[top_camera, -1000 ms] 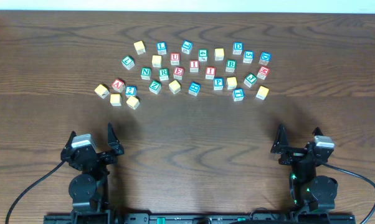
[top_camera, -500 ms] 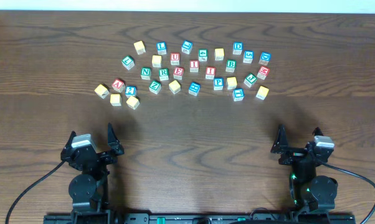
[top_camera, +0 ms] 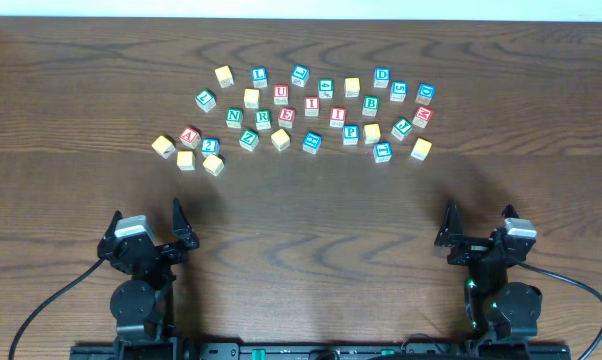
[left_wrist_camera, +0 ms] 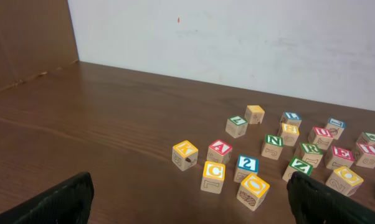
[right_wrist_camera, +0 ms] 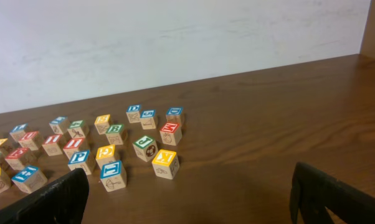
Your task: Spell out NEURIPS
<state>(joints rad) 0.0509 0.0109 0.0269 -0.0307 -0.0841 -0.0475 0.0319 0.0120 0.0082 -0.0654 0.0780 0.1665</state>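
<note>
Nothing moved; cubes point(top_camera: 286, 116) lie well beyond left tool point(top_camera: 147, 212), right tool point(top_camera: 478, 212).

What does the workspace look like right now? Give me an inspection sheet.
Surface: wooden table, no spills seen.
Job's things: N block, E block, U block, R block, I block, P block mixed in the far cluster, unspelled; S not legible.
Clutter: other letter cubes, such as A block, D block.
Grippers: left gripper, right gripper open, empty.
Cables: black cable behind each arm, off the blocks.
Surroundings: white wall.
</note>
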